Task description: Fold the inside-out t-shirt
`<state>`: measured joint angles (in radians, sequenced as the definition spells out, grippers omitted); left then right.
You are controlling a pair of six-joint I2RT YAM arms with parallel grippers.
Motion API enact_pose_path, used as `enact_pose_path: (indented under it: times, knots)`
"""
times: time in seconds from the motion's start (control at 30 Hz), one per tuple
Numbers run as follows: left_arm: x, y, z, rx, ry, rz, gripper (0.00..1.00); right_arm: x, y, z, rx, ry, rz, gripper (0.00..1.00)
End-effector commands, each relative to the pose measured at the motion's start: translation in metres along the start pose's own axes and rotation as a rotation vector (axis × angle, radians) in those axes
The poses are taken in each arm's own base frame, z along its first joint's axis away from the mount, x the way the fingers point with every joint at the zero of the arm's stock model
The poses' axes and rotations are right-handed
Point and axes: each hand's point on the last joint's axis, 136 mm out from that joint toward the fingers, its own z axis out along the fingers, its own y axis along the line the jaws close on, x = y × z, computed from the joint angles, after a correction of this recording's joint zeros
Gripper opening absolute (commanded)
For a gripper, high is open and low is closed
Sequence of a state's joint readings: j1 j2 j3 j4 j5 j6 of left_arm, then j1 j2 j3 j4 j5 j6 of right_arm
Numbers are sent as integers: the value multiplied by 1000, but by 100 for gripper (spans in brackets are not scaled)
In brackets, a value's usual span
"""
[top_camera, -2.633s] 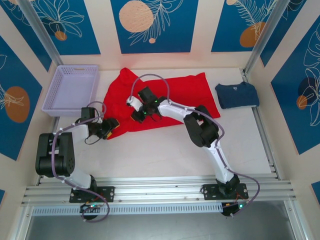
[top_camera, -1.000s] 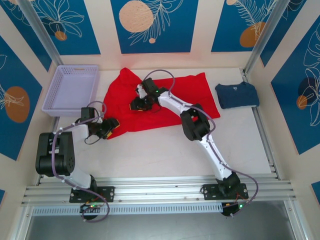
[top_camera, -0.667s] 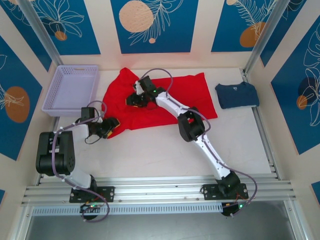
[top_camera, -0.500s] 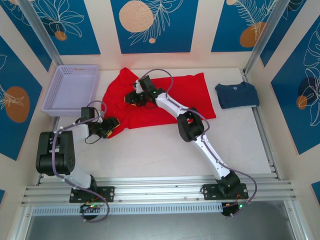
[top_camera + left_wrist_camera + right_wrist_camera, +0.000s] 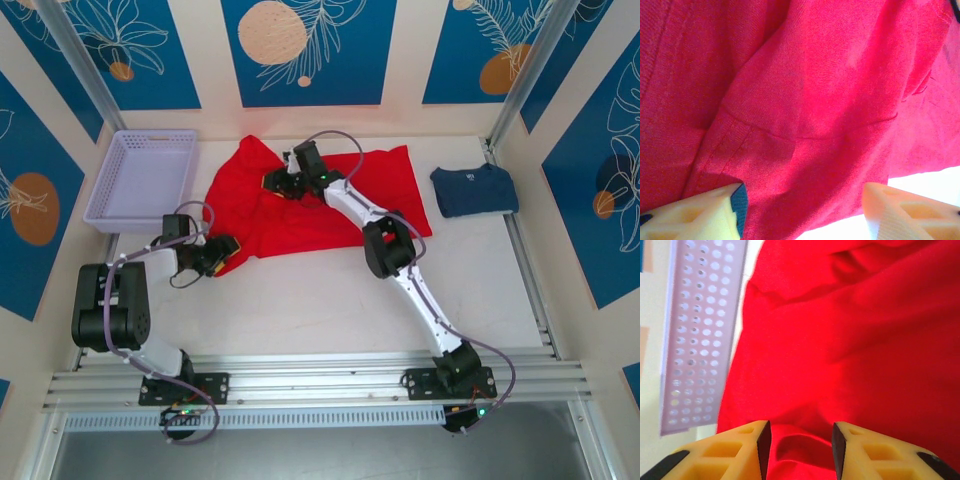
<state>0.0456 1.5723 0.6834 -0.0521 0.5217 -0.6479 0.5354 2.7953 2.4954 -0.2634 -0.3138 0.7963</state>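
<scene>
Red t-shirt (image 5: 375, 190) lies crumpled at far middle of table (image 5: 300, 300), between lavender basket (image 5: 140, 180) and navy t-shirt (image 5: 474, 190). Left gripper (image 5: 224, 250) at its near-left corner; wrist view shows fingers wide apart over the hem, nothing pinched. Right gripper (image 5: 278, 183) on the upper-left part; wrist view shows fingers partly apart around a cloth ridge, grip unclear.

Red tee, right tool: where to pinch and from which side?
Likely the raised fold between the fingers of the right tool, at a strong slant from the right. The red t-shirt lies spread on the table, so only a ridge gives cloth to close on.
</scene>
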Motion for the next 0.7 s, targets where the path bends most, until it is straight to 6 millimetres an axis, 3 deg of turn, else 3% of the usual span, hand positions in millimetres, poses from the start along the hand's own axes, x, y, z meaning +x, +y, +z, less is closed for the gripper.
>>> enact_pose_path:
  times: [0.0, 0.13, 0.27, 0.47, 0.67]
  knots:
    - [15, 42, 1, -171, 29, -26, 63, -2, 11, -45, 54, 28, -84, 40]
    - [12, 40, -1, -171, 18, -18, 63, 13, -2, -100, 110, 29, -161, 41]
    - [10, 35, -3, -160, 12, -14, 63, 39, -25, -157, 142, 50, -132, 42]
    - [13, 35, -6, -169, 12, -2, 64, 88, -99, -222, 327, 77, 40, 42]
    - [18, 39, -3, -192, 27, 10, 64, 106, -159, -259, 441, 106, 270, 37]
